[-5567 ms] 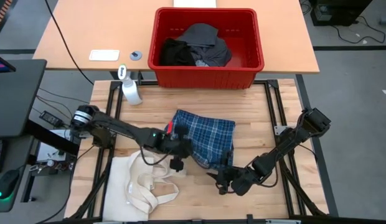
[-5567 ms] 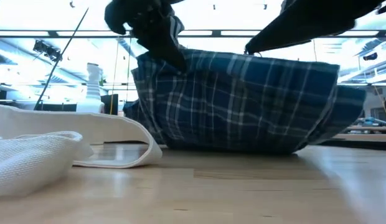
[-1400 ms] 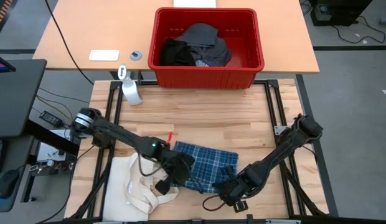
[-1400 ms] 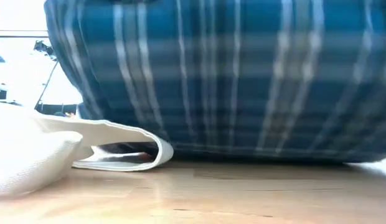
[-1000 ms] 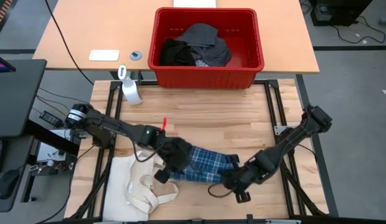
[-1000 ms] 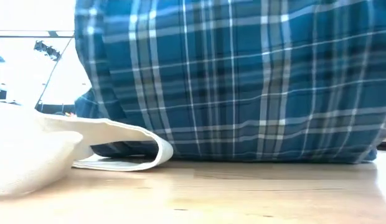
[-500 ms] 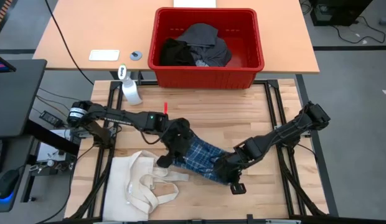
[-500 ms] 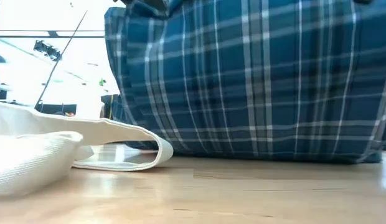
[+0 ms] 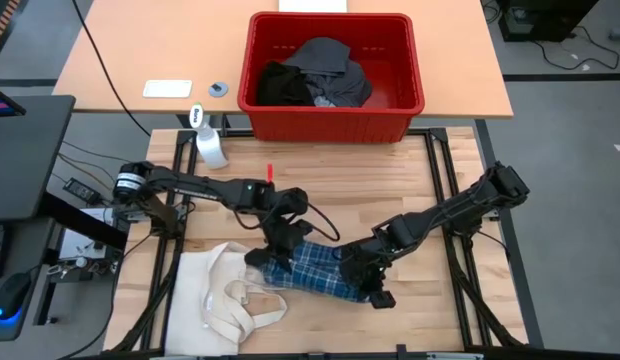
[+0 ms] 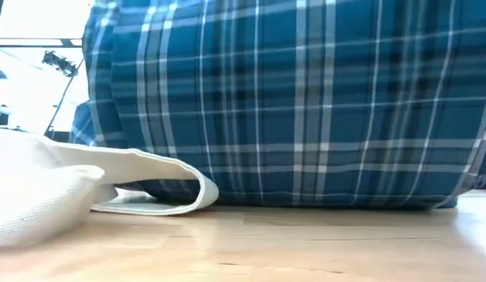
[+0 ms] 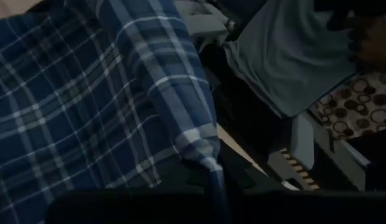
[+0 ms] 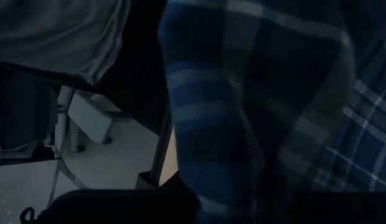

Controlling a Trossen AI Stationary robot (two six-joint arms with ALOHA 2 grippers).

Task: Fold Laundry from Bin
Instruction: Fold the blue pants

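Your left gripper (image 9: 280, 250) is clamped tight on the left edge of the plaid shirt (image 9: 315, 272), and your right gripper (image 9: 362, 272) is pinched shut on its right edge. The shirt hangs stretched between them over the near part of the table (image 9: 390, 190), just beside the tote (image 9: 215, 300). The other laundry (image 9: 315, 75) sits in the bin (image 9: 335, 122) at the far side.

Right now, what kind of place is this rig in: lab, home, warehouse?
Probably a robotics lab or workshop, not a home. The wooden worktable sits on a black metal frame, cables trail over an adjoining desk, and a computer mouse sits off to the left. The floor is plain grey.
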